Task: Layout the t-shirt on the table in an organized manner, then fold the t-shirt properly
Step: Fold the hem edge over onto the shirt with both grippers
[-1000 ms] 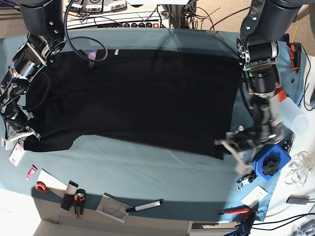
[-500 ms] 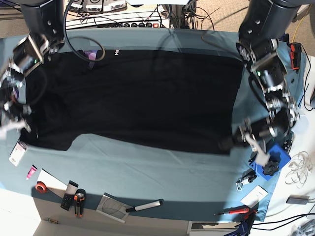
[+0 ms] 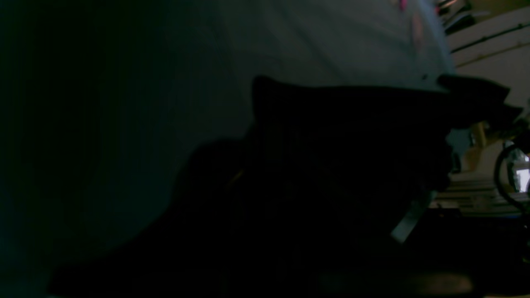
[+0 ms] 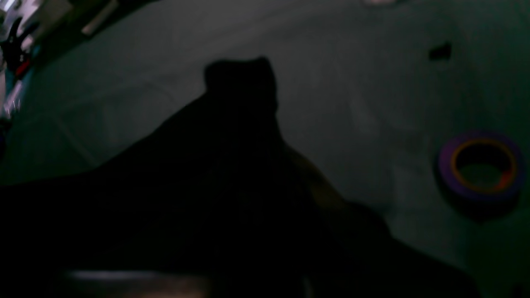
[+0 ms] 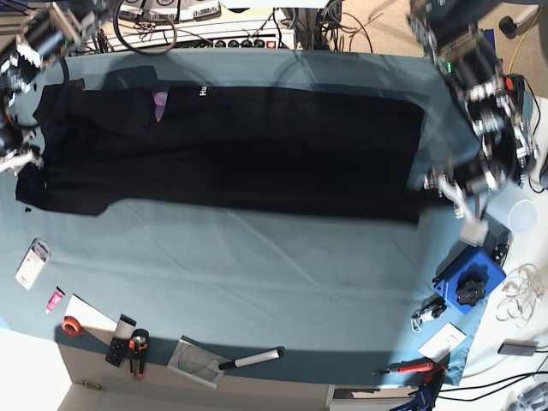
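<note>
My table [image 5: 257,282] is spread with a smooth teal cloth, and the black t-shirt [image 5: 240,145] lies stretched wide across its far half, a purple patch showing near the collar. Along the near edge I see a red tape roll [image 5: 72,325], a pink tube [image 5: 55,299], a white tag [image 5: 32,261], orange-handled pliers [image 5: 137,352], a white-handled tool [image 5: 251,359] on a clear sheet [image 5: 193,360] and a red screwdriver [image 5: 409,367]. At the right edge sits a blue box [image 5: 470,278] with a black knob [image 5: 470,292] on it, and my right wrist view shows a purple tape roll [image 4: 480,167] on the cloth
</note>
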{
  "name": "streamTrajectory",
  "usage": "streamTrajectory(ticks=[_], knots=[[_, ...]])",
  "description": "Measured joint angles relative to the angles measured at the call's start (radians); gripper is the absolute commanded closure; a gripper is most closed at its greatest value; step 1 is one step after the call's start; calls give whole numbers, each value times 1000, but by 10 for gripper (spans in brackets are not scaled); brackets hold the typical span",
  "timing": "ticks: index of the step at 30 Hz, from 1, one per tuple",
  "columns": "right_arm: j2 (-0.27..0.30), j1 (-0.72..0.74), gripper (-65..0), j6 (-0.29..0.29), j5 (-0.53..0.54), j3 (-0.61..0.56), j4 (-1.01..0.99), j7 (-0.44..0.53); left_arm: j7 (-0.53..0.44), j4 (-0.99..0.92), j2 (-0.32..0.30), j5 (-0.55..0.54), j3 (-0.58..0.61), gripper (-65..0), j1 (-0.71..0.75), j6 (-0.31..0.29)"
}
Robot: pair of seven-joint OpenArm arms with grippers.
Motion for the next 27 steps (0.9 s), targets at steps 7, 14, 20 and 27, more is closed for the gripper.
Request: streamTrajectory(ticks=[7,14,20,27], knots=[[0,-105,0,0,11,38,18,-16,0,27,3,-2,0,0,72,24],[-1,-139,0,3,13,135,18,-64,3,135,5,-3,2,0,126,23],[-10,-144,0,3,14,140,18,-79,0,224,6,103,5,0,173,23],[-36,-144,0,3,12,140,18,-78,0,259,5,106,6,0,201,23]])
